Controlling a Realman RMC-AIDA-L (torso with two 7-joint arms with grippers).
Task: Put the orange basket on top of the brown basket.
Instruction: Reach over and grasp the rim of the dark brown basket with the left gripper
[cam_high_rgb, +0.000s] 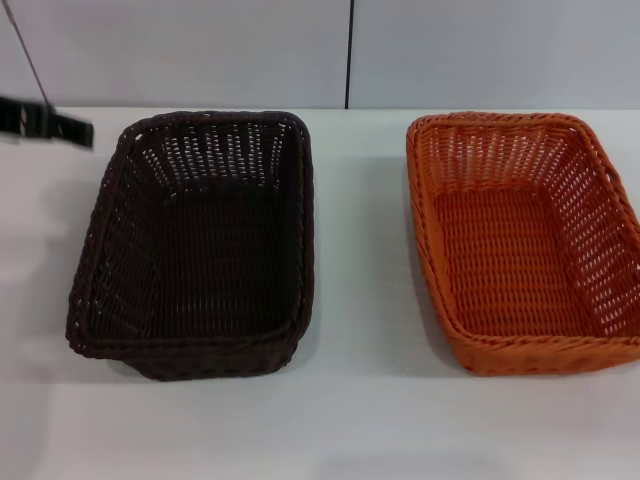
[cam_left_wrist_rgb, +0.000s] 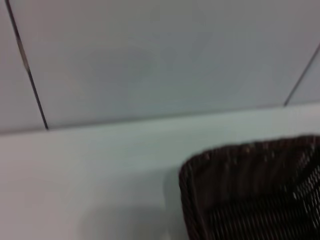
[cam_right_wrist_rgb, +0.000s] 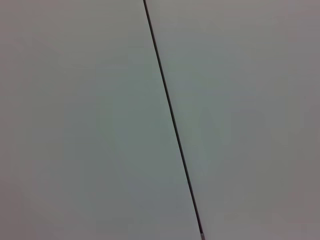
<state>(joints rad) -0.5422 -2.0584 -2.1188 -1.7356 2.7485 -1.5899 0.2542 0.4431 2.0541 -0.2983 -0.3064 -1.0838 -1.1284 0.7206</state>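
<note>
The brown basket stands on the white table, left of centre in the head view, empty and upright. The orange basket stands to its right, apart from it by a strip of table, also empty and upright; its right side runs to the picture's edge. My left gripper shows as a dark bar at the far left, above the table and left of the brown basket's far corner. The left wrist view shows one corner of the brown basket. My right gripper is out of view; its wrist view shows only wall.
The white table runs between and in front of the baskets. A pale panelled wall with a dark vertical seam stands behind the table; the seam also shows in the right wrist view.
</note>
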